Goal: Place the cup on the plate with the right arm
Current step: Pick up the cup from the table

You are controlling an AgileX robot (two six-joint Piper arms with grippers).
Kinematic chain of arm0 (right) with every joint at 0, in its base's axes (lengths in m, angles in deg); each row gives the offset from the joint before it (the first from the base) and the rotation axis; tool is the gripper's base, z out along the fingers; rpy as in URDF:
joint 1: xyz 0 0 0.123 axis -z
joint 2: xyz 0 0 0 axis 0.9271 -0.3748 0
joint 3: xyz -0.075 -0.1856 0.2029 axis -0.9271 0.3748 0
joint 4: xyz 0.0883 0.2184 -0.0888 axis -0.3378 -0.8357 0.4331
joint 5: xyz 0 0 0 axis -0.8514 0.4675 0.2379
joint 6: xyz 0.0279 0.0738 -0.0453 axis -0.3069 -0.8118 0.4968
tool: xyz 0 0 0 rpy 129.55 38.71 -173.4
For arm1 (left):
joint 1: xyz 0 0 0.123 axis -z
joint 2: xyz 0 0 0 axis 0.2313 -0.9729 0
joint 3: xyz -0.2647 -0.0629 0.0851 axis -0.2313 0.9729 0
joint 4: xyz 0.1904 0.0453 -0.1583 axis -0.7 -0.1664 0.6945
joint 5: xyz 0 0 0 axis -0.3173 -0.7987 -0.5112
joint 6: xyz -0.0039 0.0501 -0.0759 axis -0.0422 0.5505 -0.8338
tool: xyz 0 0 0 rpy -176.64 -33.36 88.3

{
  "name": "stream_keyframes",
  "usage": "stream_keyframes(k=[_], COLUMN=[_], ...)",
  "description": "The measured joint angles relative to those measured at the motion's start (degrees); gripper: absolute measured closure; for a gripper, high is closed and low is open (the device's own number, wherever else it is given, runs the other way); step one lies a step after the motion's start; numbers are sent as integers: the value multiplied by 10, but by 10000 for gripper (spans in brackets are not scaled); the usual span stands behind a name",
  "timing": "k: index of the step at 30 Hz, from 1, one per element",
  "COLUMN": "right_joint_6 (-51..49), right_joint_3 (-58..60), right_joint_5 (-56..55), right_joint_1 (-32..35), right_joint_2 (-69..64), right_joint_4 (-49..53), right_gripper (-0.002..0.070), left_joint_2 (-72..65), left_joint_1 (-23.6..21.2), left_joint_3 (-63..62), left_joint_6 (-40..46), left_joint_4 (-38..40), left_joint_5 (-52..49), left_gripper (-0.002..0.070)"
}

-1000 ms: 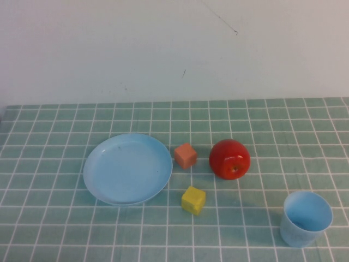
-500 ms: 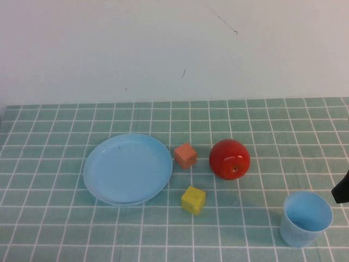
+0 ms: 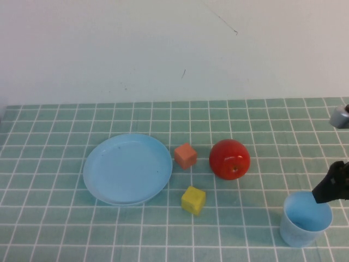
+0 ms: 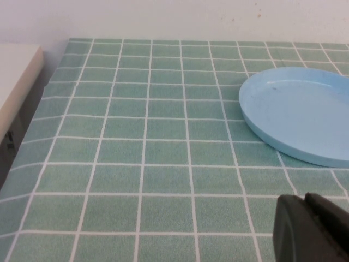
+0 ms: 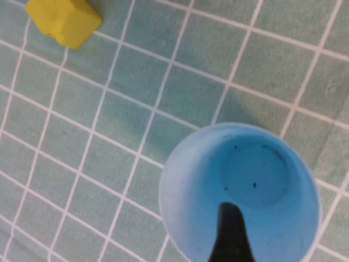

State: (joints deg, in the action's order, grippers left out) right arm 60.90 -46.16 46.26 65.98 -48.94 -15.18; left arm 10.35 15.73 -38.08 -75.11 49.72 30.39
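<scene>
The cup (image 3: 306, 218) stands upright and empty near the front right corner of the tabletop (image 3: 54, 229), well apart from the plate (image 3: 127, 169). The right gripper (image 3: 329, 189) hangs at the cup's far rim, its fingers spread wide and holding nothing; in the right wrist view one dark fingertip (image 5: 231, 229) shows over the cup's mouth, so one finger looks set to go inside the wall and the other outside. The cup looks like thin, light plastic: smooth, a little slippery and easy to tip or squash, so a gentle pinch on the rim wall seems the best hold.

Between cup and plate lie a yellow cube (image 3: 193, 200), a red apple (image 3: 229, 158) and an orange cube (image 3: 185, 155), the orange cube just beside the plate's rim. A low carry would likely knock them; lifting clear above them seems wiser. The plate itself is bare.

The left gripper (image 4: 315, 229) sits high over the tabletop near the plate, its fingers together, out of the way.
</scene>
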Motion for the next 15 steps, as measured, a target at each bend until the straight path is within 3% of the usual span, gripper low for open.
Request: stream_keyframes(k=[9, 15], right_joint_6=[-1, -10], right_joint_3=[-1, -2], right_joint_5=[-52, -68], right_joint_1=[-58, -63], right_joint_2=[-60, -115], right_joint_4=[0, 1], right_gripper=[218, 225], left_joint_2=[0, 0], left_joint_1=[0, 0], left_joint_3=[0, 0], left_joint_6=[0, 0], left_joint_4=[0, 1], left_joint_5=[0, 0], left_gripper=[678, 678])
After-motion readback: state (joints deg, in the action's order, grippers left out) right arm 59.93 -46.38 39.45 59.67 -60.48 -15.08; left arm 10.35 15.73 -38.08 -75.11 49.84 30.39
